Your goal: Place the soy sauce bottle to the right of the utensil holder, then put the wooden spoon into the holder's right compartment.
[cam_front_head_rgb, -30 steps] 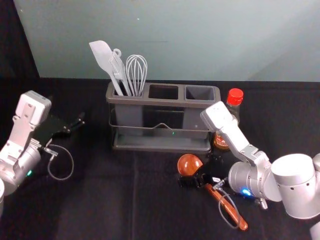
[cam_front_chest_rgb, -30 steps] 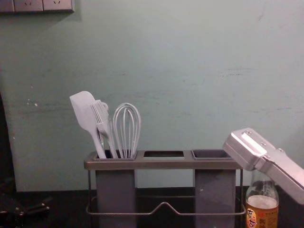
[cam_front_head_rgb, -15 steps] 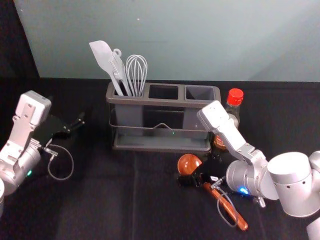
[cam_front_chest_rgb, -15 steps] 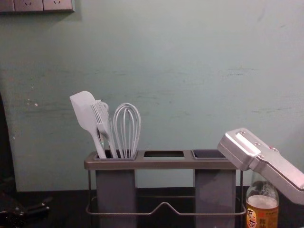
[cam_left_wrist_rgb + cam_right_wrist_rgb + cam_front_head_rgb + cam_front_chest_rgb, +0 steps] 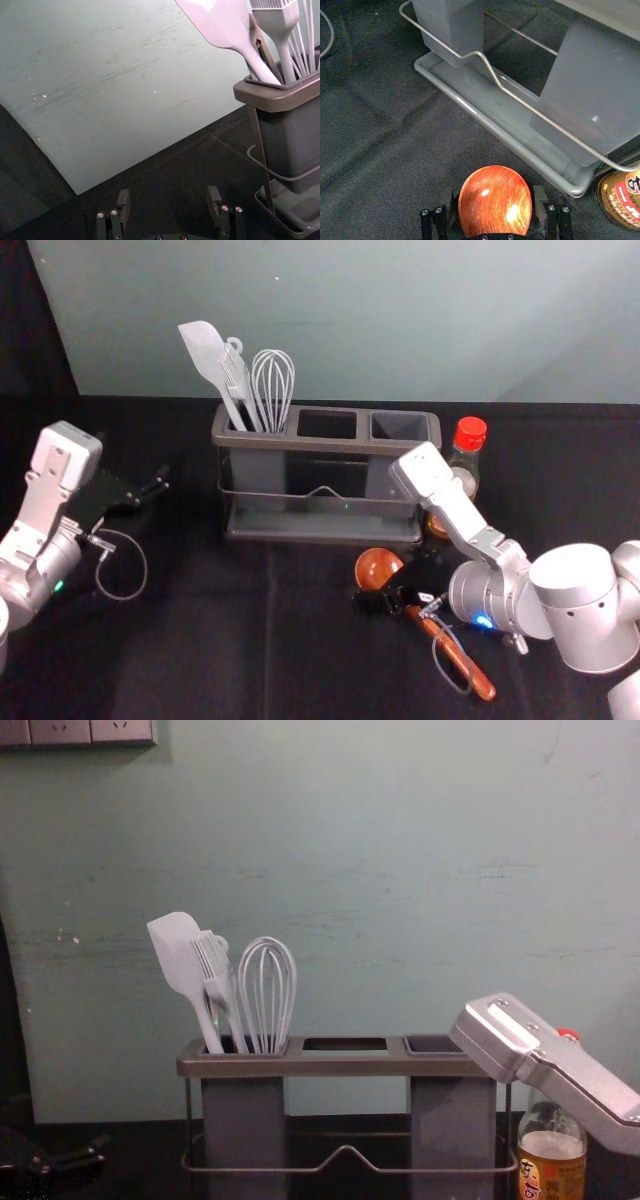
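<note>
The wooden spoon (image 5: 378,568) lies on the black cloth before the holder's right part, handle slanting towards the front right. My right gripper (image 5: 398,584) is low over it; in the right wrist view the spoon's bowl (image 5: 495,200) sits between the open fingers of the right gripper (image 5: 495,204). The soy sauce bottle (image 5: 467,455), red-capped, stands upright just right of the utensil holder (image 5: 320,535), partly behind my right arm. White utensils fill the holder's left compartment; the right compartment (image 5: 400,426) shows no utensil. At the left, my left gripper (image 5: 138,480) is idle and open (image 5: 168,202).
A pale green wall (image 5: 340,320) rises behind the table. The holder's wire rail (image 5: 346,1150) runs along its front. Black cloth (image 5: 220,640) extends between the two arms. In the chest view, the right forearm (image 5: 570,1080) crosses in front of the bottle.
My right arm has shifted slightly to the left, uncovering more of the bottle's cap in the chest view. The left arm, spoon, bottle and holder have stayed put.
</note>
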Controlling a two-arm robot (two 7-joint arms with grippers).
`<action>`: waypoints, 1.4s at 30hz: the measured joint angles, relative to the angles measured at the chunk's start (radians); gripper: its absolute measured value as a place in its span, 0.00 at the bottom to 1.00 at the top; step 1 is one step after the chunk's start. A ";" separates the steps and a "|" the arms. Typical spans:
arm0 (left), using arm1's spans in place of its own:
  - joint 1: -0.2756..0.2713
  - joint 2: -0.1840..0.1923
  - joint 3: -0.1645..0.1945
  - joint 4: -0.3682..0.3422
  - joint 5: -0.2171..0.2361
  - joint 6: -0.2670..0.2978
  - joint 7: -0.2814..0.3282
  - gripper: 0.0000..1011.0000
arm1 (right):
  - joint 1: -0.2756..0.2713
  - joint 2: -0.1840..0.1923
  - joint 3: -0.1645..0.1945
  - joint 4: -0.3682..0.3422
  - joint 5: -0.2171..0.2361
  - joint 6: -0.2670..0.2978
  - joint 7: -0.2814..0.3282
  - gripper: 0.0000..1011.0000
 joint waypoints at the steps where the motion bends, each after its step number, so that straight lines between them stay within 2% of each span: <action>1: 0.000 0.000 0.000 0.000 0.000 0.000 0.000 0.99 | -0.001 0.000 0.000 0.000 -0.001 0.000 0.000 0.99; 8: 0.000 0.000 0.000 0.000 0.000 0.000 0.000 0.99 | -0.005 -0.003 0.006 0.000 -0.008 -0.003 0.003 0.98; 14: 0.000 0.000 0.000 0.000 0.000 0.000 0.000 0.99 | -0.011 -0.006 0.010 -0.005 -0.017 -0.005 0.003 0.83; 19: 0.000 0.000 0.000 0.000 0.000 0.000 0.000 0.99 | -0.018 -0.004 0.015 -0.016 -0.023 -0.005 0.002 0.83; 23: 0.000 0.000 0.000 0.000 0.000 0.000 0.000 0.99 | -0.039 0.008 0.027 -0.059 -0.024 -0.006 0.004 0.83; 25: 0.000 0.000 0.000 0.000 0.000 0.000 0.000 0.99 | -0.067 0.024 0.038 -0.109 -0.022 -0.012 0.009 0.83; 32: 0.000 0.000 0.000 0.000 0.000 0.000 0.000 0.99 | -0.128 0.061 0.069 -0.210 -0.008 -0.033 0.017 0.83; 35: 0.000 0.000 0.000 0.000 0.000 0.000 0.000 0.99 | -0.165 0.077 0.093 -0.255 0.012 -0.074 0.019 0.83; 39: 0.000 0.000 0.000 0.000 0.000 0.000 0.000 0.99 | -0.227 0.093 0.130 -0.307 0.042 -0.180 0.014 0.83; 40: 0.000 0.000 0.000 0.000 0.000 0.000 0.000 0.99 | -0.256 0.098 0.146 -0.325 0.051 -0.237 0.004 0.83; 41: 0.000 0.000 0.000 0.000 0.000 0.000 0.000 0.99 | -0.269 0.100 0.153 -0.332 0.056 -0.264 0.000 0.83; 42: 0.000 0.000 0.000 0.000 0.000 0.000 0.000 0.99 | -0.297 0.103 0.170 -0.345 0.067 -0.328 -0.010 0.83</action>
